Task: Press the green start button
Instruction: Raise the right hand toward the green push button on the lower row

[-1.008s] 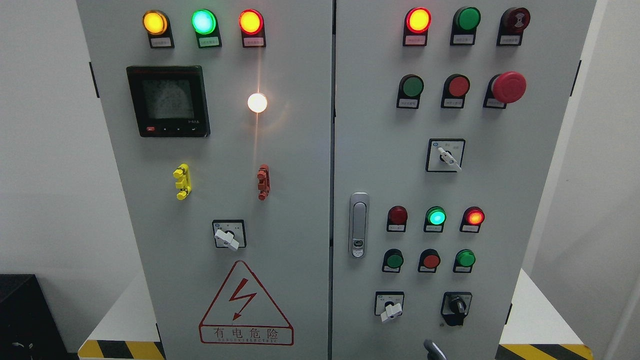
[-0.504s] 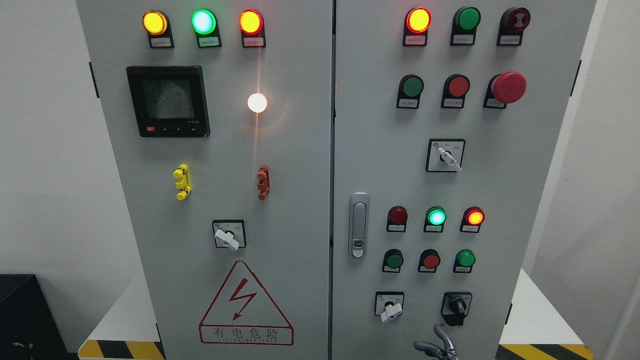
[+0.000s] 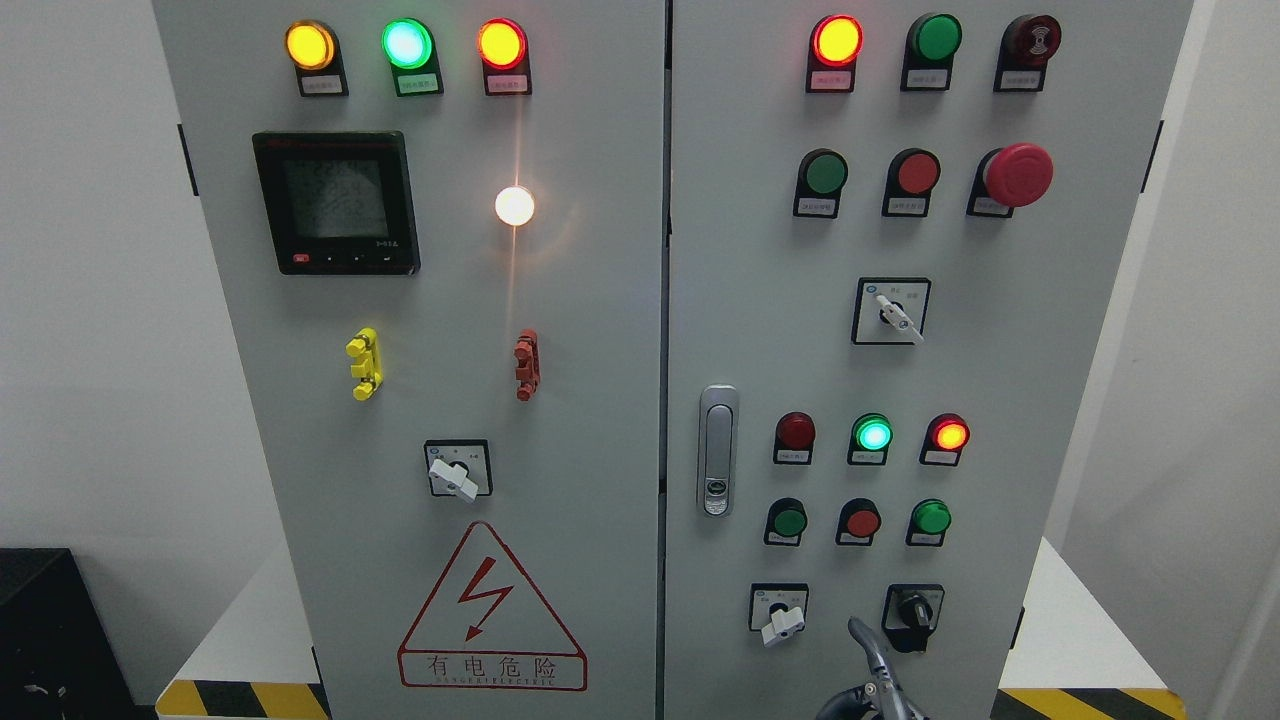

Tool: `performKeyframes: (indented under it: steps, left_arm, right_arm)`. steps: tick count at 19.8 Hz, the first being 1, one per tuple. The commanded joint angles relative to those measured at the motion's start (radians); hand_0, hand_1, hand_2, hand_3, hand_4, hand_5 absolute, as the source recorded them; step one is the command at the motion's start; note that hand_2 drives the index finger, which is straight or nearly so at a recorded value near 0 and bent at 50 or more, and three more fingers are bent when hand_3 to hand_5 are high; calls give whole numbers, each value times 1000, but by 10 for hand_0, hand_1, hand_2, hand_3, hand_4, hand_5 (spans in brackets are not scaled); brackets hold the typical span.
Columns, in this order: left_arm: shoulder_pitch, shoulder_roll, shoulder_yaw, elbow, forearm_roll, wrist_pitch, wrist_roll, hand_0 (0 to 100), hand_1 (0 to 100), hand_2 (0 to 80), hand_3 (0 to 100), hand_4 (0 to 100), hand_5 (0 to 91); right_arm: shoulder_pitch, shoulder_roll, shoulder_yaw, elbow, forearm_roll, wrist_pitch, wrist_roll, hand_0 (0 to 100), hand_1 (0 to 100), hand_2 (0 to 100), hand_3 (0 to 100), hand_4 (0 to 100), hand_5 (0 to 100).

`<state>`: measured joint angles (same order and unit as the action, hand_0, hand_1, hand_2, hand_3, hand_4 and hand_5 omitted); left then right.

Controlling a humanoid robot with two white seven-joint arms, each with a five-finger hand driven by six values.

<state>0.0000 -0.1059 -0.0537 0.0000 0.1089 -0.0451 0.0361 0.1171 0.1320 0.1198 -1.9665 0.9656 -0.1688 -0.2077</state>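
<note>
At the centre of the head view stands a tall grey control cabinet (image 3: 600, 300) with two doors, on a white base edged with a yellow-and-black hazard stripe (image 3: 245, 698). The left door (image 3: 580, 450) carries a black digital meter (image 3: 335, 202), a red lightning warning sign (image 3: 490, 610), a bright white lamp (image 3: 514, 205), and a top row of lit amber, green and red lamps. The right door (image 3: 1000, 400) has a silver latch handle (image 3: 717, 450) near its left edge and most of the controls.

High on the right door, an upper green button (image 3: 826, 172) sits left of a red button (image 3: 917, 172) and a red mushroom stop (image 3: 1018, 174). Lower down, under a row of three small lamps, two lower green buttons (image 3: 789, 521) flank a small red button (image 3: 861, 521); the second green one is at the row's right end. The labels are too small to read, so which green button is the start one cannot be told.

At the bottom edge, right of the middle, the right hand (image 3: 870, 695) shows only in part. One of its fingers (image 3: 862, 638) points straight up, between the white selector switch (image 3: 782, 620) and the black selector knob (image 3: 912, 610); the others look curled together below it, holding nothing. The fingertip lies below the lower button row, touching no button.
</note>
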Motion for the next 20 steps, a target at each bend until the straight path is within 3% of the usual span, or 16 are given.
performKeyframes:
  steps: [1, 20]
  left_arm:
    - [-23, 0, 0, -28, 0, 1, -1, 120, 556, 0, 0, 0, 0]
    - [-23, 0, 0, -28, 0, 1, -1, 120, 556, 0, 0, 0, 0]
  right_arm:
    - [-59, 0, -55, 49, 174, -2, -4, 309, 338, 0, 877, 839, 994]
    - [-244, 3, -55, 239, 242, 0, -2, 322, 327, 0, 914, 857, 1000]
